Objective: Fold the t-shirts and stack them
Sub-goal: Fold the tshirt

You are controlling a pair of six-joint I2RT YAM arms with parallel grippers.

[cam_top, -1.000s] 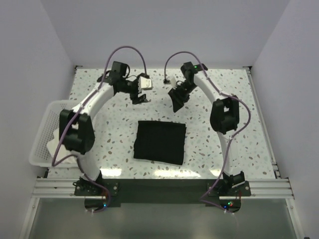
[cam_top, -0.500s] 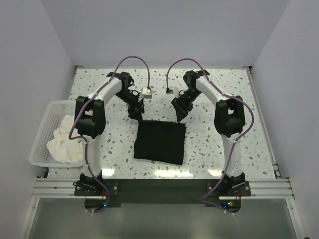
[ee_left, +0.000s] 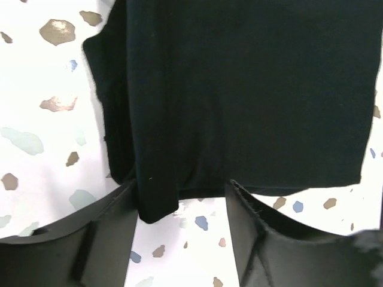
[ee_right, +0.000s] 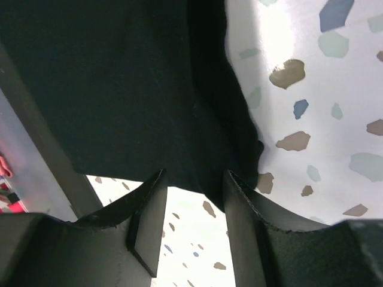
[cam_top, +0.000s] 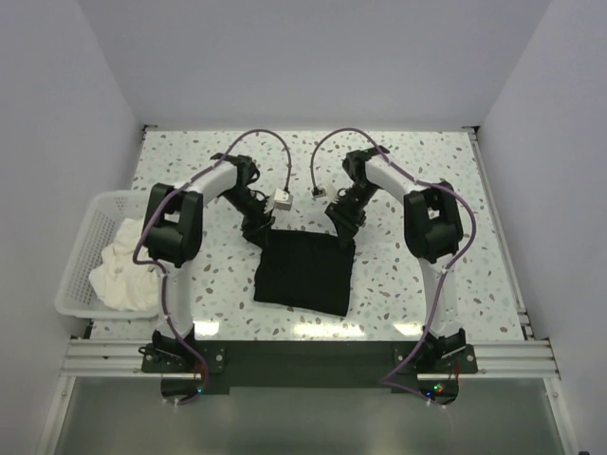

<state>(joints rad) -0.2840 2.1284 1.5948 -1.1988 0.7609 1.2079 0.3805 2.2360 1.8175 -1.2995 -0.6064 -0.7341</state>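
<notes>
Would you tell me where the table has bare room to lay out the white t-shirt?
Bare table lies right of the black t-shirt, toward the right arm, and along the far strip. Crowded: the shirt's far edge, where the left gripper and right gripper sit.

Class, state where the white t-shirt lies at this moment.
In the top view, the white t-shirt lies crumpled inside the lattice basket at the table's left edge, beside the left arm.

White lattice basket [cam_top: 106, 207] at left edge of speckled table [cam_top: 436, 161]
</notes>
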